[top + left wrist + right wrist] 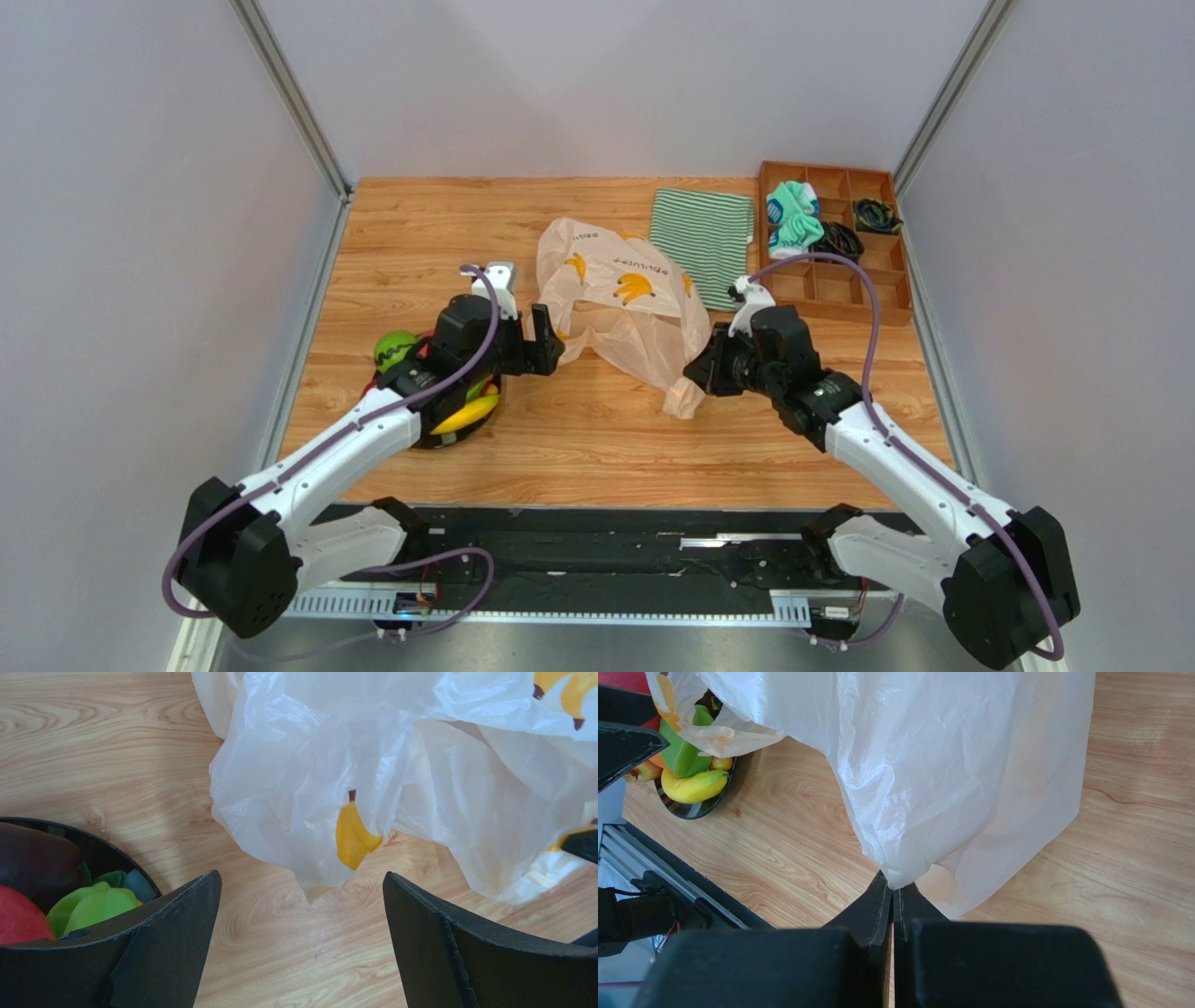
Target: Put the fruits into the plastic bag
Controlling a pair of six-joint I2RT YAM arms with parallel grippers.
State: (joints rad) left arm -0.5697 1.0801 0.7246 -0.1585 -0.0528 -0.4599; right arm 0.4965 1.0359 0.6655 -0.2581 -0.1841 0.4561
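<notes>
The plastic bag [624, 301], whitish and crinkly with yellow banana prints, lies crumpled mid-table. My right gripper [697, 375] is at its near right corner, shut on a pinch of the bag's edge [896, 878]; the film [948, 763] rises from the closed jaws. My left gripper [544, 343] stands open at the bag's near left side, its wide-apart jaws [300, 878] over bare wood just short of the bag [393, 777]. The fruits sit in a black bowl [421, 437] under the left arm: a yellow banana [692, 786], a red apple [17, 917], a green piece [98, 906] and a green round fruit [394, 346].
A green-and-white striped cloth [704, 238] lies folded behind the bag. At the back right stands a wooden compartment tray [856, 287] holding socks and small dark items. Grey walls close in the table on both sides.
</notes>
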